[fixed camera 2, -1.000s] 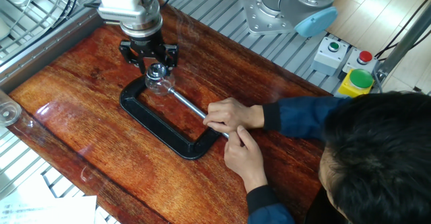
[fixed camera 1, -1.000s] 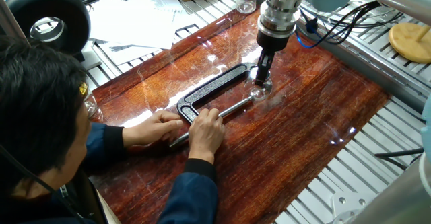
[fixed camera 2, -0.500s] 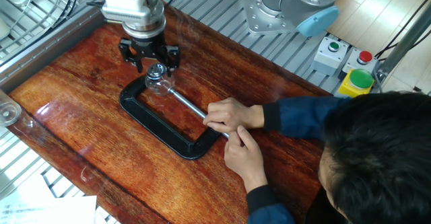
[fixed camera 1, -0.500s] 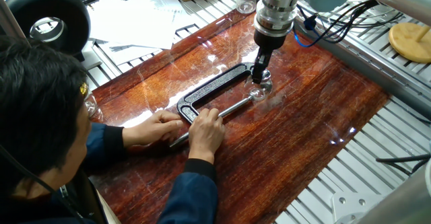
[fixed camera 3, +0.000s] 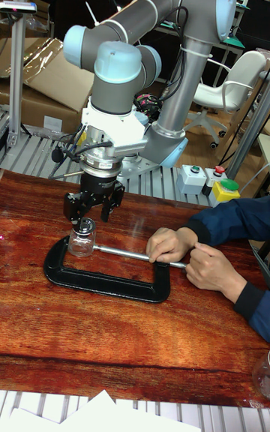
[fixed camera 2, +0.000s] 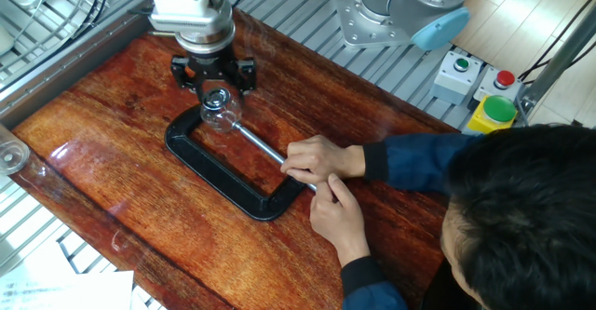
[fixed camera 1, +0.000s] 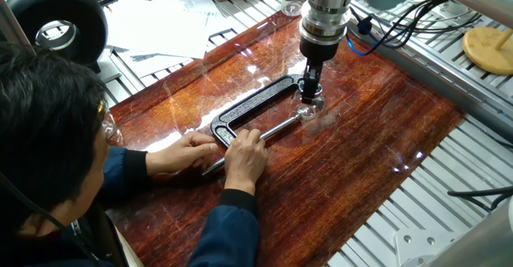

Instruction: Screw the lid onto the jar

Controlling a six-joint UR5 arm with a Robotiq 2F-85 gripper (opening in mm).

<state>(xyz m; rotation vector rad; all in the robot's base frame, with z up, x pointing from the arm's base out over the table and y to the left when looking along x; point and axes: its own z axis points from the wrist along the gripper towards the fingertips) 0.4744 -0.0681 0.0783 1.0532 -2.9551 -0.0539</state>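
1. The jar [fixed camera 2: 221, 117] sits on the table [fixed camera 2: 121, 189], pinned in the black C-clamp [fixed camera 2: 219, 175], lid [fixed camera 2: 216, 98] on top.
2. Gripper [fixed camera 2: 214, 74] has risen slightly; jaws spread wide above the lid.
3. Person's hands [fixed camera 2: 321, 161] unchanged on the screw.

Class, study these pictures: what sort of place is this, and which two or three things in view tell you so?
Most likely a robotics lab or workshop. A large grey robot arm stands bolted beside a wooden table, button boxes sit close by, and a person's hands steady a black clamp that holds a small jar under the arm's claw.
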